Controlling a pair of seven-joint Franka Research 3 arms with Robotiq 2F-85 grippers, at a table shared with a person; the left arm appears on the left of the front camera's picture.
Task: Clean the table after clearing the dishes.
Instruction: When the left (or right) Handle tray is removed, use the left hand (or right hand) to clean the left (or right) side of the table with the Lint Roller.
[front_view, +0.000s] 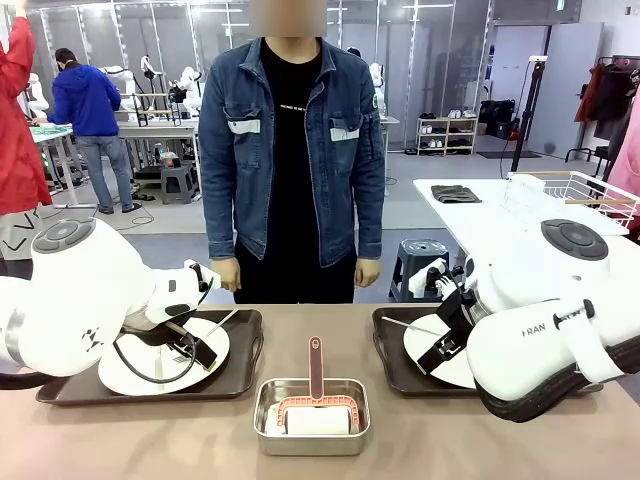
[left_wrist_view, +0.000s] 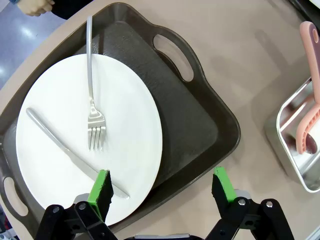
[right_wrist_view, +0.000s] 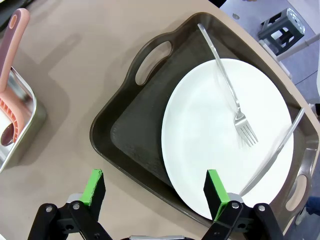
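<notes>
Plate (left_wrist_view: 90, 135) on tray (left_wrist_view: 195, 125) lies under left gripper (left_wrist_view: 161, 174), jaws wide apart.

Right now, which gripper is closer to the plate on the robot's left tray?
Left. The left gripper hovers open over that plate's edge; the right gripper hovers over the other tray's edge, farther off.

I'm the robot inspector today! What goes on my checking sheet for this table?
Surface: matte tan-brown tabletop, no spills seen.
Job's things: round white left plate on dark brown handled left tray; matching right plate on right tray; each carries steel knife and fork.
Clutter: small rectangular steel pan holding pink-handled cleaning tool.
Grippers: left gripper and right gripper open, empty, each poised over its tray's rim.
Cables: black cable looped at left wrist.
Surroundings: person in denim jacket at far side; white table with wire rack.
</notes>
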